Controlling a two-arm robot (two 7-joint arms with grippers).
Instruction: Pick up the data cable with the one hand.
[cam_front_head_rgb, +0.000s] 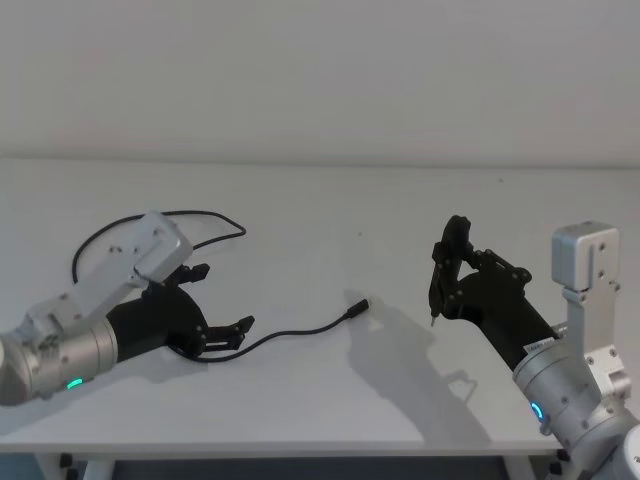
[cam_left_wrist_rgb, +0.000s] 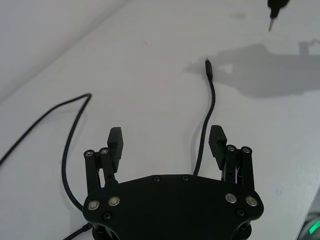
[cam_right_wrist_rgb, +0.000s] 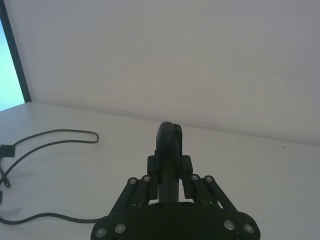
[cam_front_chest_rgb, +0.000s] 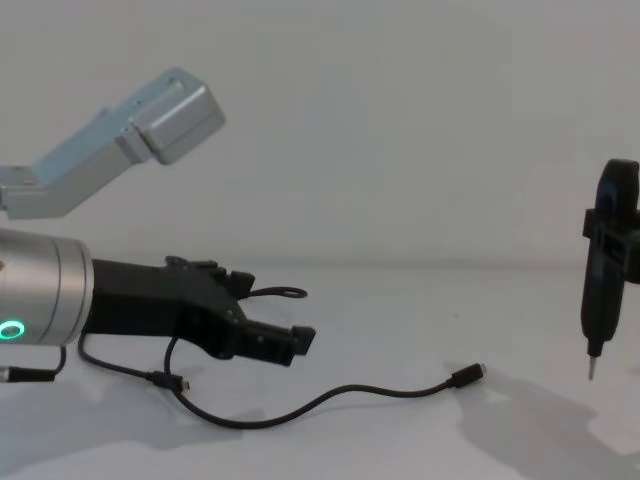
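The data cable (cam_front_head_rgb: 300, 330) is a thin black cord lying in loose curves on the white table (cam_front_head_rgb: 330, 210), with one small plug (cam_front_head_rgb: 358, 305) pointing toward the middle. My left gripper (cam_front_head_rgb: 222, 298), the one hand on a thick silver wrist with a green ring, stands open just above the cable's middle stretch. In the left wrist view the cable (cam_left_wrist_rgb: 206, 117) runs between the fingers, close beside one finger (cam_left_wrist_rgb: 216, 141). From the chest view the left gripper (cam_front_chest_rgb: 275, 315) hovers slightly over the cord (cam_front_chest_rgb: 330, 398). My right gripper (cam_front_head_rgb: 448, 275) is raised at the right.
The right gripper (cam_right_wrist_rgb: 169, 167) is shut on a slim dark tool (cam_front_chest_rgb: 603, 270) whose pointed tip hangs above the table. The cable's far loop (cam_front_head_rgb: 150, 222) curves behind the left arm. A white wall stands behind the table, and the front edge (cam_front_head_rgb: 300, 445) is near.
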